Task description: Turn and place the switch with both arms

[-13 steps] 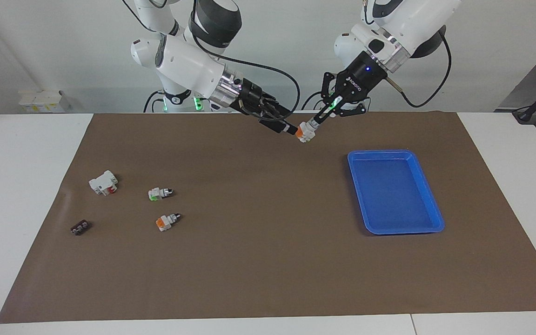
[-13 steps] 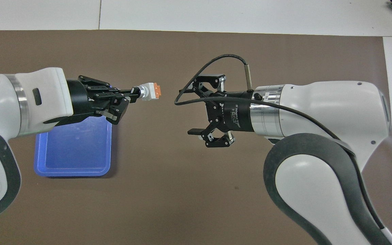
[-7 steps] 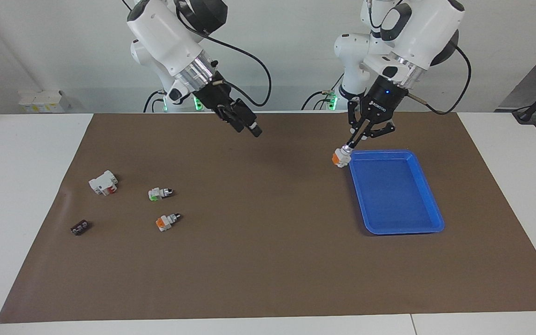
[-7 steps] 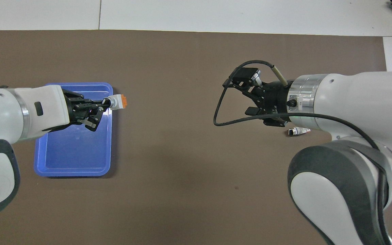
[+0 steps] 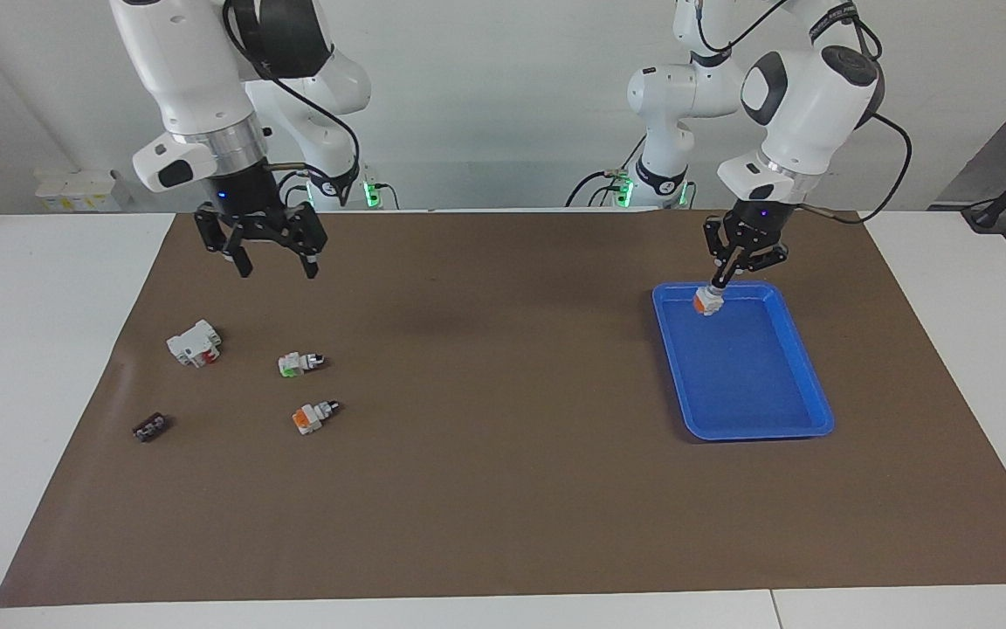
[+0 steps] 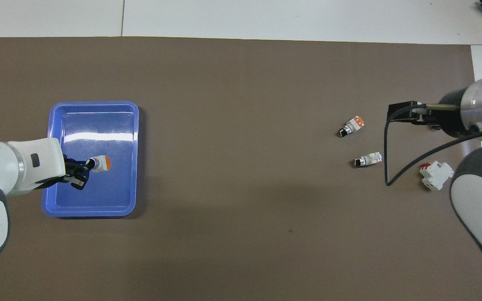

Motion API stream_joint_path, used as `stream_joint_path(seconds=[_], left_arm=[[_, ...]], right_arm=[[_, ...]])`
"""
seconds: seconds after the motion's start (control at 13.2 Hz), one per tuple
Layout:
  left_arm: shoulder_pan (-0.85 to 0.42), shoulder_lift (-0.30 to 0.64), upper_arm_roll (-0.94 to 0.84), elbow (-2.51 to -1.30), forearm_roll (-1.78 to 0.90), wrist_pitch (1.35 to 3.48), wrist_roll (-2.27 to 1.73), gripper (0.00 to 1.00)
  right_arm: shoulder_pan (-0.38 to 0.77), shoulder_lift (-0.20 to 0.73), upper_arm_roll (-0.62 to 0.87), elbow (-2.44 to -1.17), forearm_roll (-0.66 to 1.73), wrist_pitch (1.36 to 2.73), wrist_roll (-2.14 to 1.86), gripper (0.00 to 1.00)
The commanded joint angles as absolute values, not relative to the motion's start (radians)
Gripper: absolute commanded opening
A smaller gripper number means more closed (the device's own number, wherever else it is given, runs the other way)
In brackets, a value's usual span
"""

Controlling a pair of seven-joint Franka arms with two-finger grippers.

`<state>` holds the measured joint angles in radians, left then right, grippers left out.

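Note:
The switch has a white body and an orange-red end block, and my left gripper is shut on its knob end. It hangs well above the blue tray. It does not touch the tray floor. In the overhead view the switch points orange end away from the left gripper, over the tray. My right gripper points down, open and holding nothing, above the mat toward the right arm's end of the table.
On the mat under the right gripper's side lie a green-ended switch, a paler orange switch, a white block with red parts and a small black piece.
My left gripper carried the switch from between the two arms to over the tray and lowered it. The right arm swung away toward its own end and now points down, still open.

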<state>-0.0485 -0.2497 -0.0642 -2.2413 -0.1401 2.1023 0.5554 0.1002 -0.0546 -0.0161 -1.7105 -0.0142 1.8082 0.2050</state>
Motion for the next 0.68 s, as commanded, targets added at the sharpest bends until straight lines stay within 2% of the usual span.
stream_joint_path(seconds=[0.0,0.15,0.38,0.6], left_arm=[[-0.026,-0.207,-0.075,-2.269,-0.034,2.117,0.520,0.00],[-0.025,-0.170,-0.075,-2.284,-0.023,2.131,0.485,0.00],[-0.026,-0.143,-0.077,-2.347,-0.023,2.259,0.491,0.00],[-0.044,-0.129,-0.080,-2.362,-0.023,2.266,0.500,0.00]], right_arm=[[0.104,-0.054,-0.074,-1.640,-0.063,1.665,0.124,1.00],[0.097,-0.035,-0.074,-1.580,-0.060,1.559,0.124,1.00],[0.049,-0.049,-0.069,-1.614,-0.040,1.552,0.124,1.00],[0.051,-0.064,-0.066,-1.614,-0.040,1.549,0.127,1.00]])
